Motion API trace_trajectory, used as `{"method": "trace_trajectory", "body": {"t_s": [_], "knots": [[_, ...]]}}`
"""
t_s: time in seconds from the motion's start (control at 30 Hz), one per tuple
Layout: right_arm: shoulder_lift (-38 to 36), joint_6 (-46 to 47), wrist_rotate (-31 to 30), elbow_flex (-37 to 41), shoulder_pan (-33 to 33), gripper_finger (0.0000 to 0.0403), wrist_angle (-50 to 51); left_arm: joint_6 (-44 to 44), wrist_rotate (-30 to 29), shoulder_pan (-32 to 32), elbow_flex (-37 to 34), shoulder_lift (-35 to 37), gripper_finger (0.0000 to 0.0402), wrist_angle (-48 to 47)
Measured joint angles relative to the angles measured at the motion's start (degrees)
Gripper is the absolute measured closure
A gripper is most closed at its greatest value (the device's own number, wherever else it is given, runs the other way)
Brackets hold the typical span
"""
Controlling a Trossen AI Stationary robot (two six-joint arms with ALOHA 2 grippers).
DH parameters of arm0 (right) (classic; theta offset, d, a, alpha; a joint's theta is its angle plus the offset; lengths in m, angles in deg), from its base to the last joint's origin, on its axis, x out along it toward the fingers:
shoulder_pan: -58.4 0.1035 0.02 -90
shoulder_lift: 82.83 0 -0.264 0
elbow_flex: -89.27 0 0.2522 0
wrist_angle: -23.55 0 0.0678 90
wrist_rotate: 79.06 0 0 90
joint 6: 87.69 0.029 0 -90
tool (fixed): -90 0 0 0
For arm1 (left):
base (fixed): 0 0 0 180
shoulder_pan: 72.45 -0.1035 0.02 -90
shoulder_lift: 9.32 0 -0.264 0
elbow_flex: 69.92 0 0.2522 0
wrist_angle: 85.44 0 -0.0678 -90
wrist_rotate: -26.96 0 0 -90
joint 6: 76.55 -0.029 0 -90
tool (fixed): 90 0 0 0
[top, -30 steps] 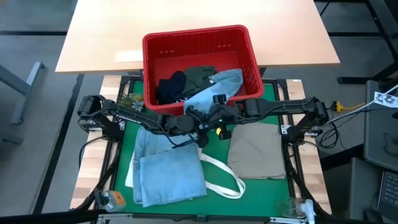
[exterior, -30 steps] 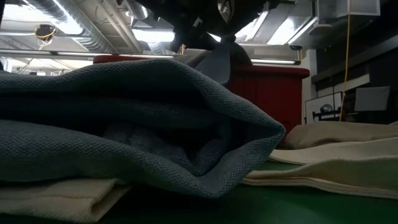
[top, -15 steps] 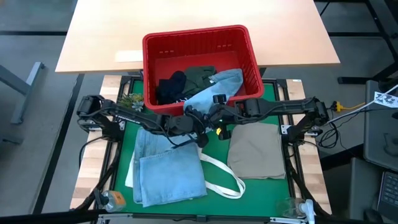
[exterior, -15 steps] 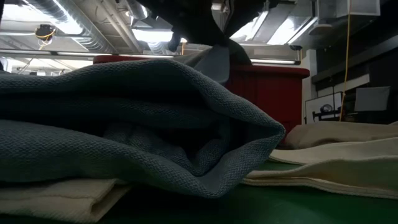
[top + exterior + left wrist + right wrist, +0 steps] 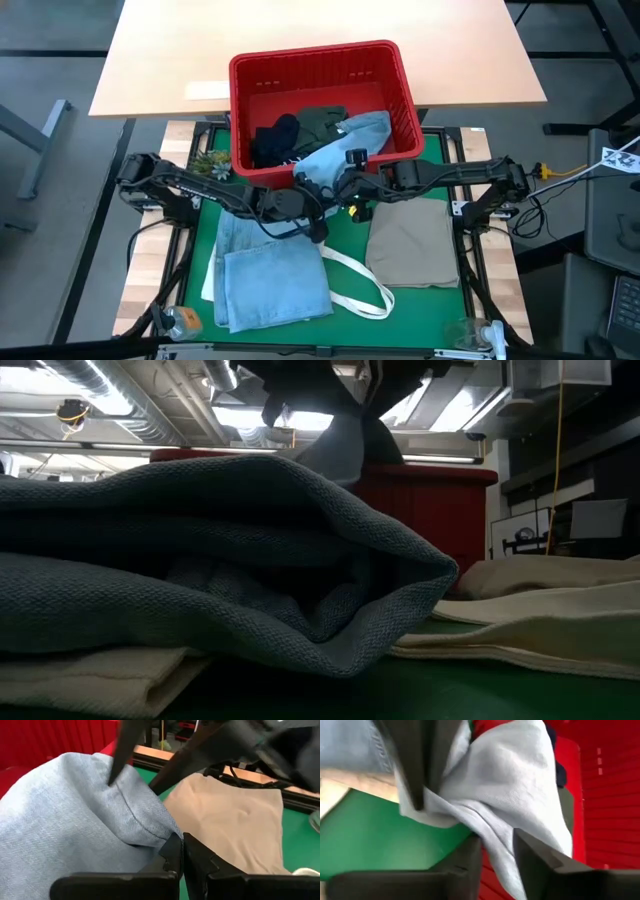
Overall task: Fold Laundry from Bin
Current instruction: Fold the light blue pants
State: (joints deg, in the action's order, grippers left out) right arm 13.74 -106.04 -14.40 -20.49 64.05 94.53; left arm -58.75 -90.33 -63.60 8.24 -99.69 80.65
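High view: both grippers at the bin's (image 5: 318,62) near rim, left gripper (image 5: 322,192) clenched on the light blue denim garment (image 5: 345,140), right gripper (image 5: 340,194) loosened around it; best lifted clear by that hem, avoiding the dark clothes beneath.

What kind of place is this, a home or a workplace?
Probably a lab or workshop, not a home. Bare metal ducts and strip lights run across the ceiling, the floor around the table is plain grey, and two robot arms work on a green mat by a red bin of laundry.
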Motion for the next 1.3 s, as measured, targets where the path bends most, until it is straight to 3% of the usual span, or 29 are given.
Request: {"method": "trace_trajectory", "body": {"t_s": [0.2, 0.37, 0.73, 1.3], "knots": [[0.0, -1.0, -5.7, 0.0, 0.0, 0.0196, 2.8, 0.0, 0.1, 1.7, 0.0, 1.0, 0.0399, -1.9], [0.0, -1.4, -8.2, 0.0, -0.2, 0.0167, 9.4, 0.0, 0.2, 3.3, 0.0, 2.3, 0.04, -2.6], [0.0, 3.4, -5.2, 0.1, -3.2, 0.0168, 12.3, 0.0, 0.2, 6.5, 0.0, 4.5, 0.04, -3.4], [0.0, 3.5, -5.0, 0.2, -7.2, 0.0183, 13.4, -0.4, -1.6, 9.5, 0.1, 10.6, 0.04, -5.8]]}}
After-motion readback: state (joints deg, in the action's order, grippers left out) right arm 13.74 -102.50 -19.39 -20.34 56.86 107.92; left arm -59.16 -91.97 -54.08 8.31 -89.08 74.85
